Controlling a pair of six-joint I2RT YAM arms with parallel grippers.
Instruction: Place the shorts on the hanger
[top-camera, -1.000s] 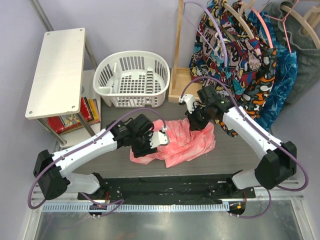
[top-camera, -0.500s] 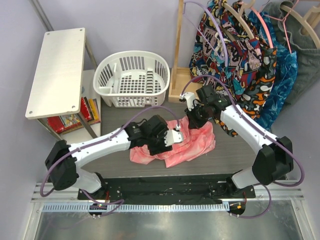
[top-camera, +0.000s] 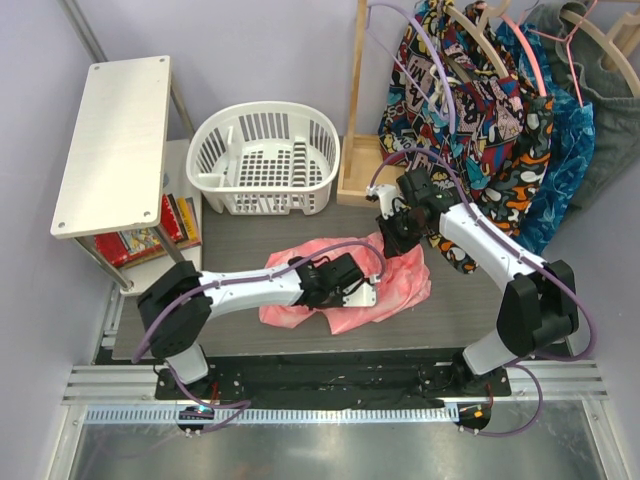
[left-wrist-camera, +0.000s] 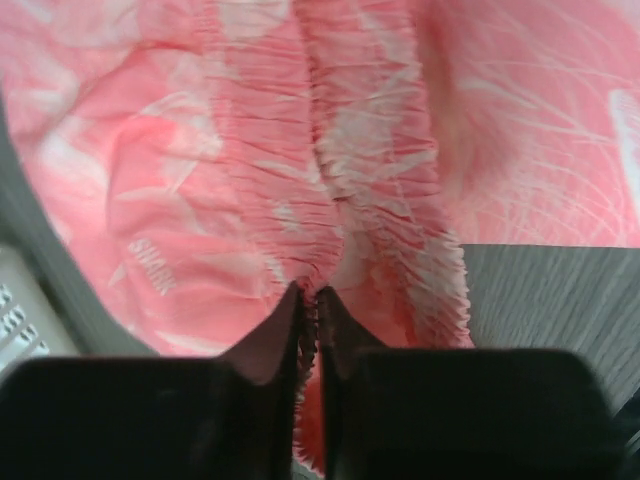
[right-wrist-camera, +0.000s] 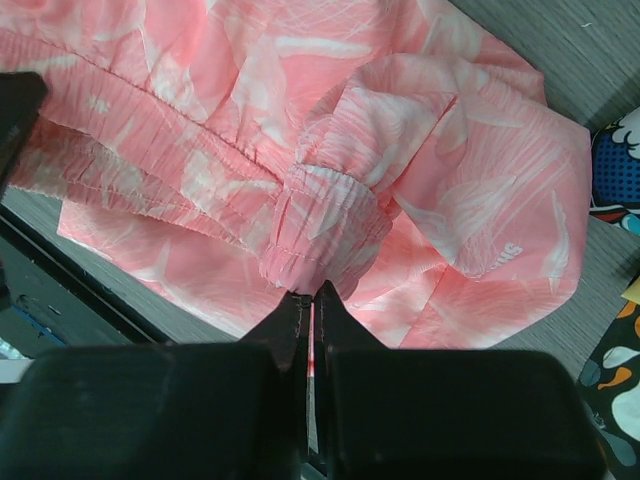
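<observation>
The coral-pink shorts (top-camera: 405, 285) lie crumpled on the dark table in the middle of the top view. My left gripper (top-camera: 362, 293) is shut on their gathered waistband (left-wrist-camera: 330, 200), its closed tips pinching the fabric (left-wrist-camera: 309, 298). My right gripper (top-camera: 392, 236) is at the shorts' far edge, shut on a bunched fold of the waistband (right-wrist-camera: 325, 215), its tips (right-wrist-camera: 312, 292) closed on it. The lavender hanger (top-camera: 432, 50) hangs at the back right, in front of the hanging clothes and apart from both grippers.
A white laundry basket (top-camera: 265, 160) and a wooden box (top-camera: 357, 170) stand at the table's far edge. A white shelf (top-camera: 115, 145) is at the left. Comic-print garments (top-camera: 480, 110), a blue garment (top-camera: 562, 150), a pink hanger (top-camera: 542, 70) and beige hangers (top-camera: 612, 45) hang at the back right.
My left arm has reached to the right across the shorts, its gripper going from their left side to their middle. My right gripper has stayed nearly in place with the fabric.
</observation>
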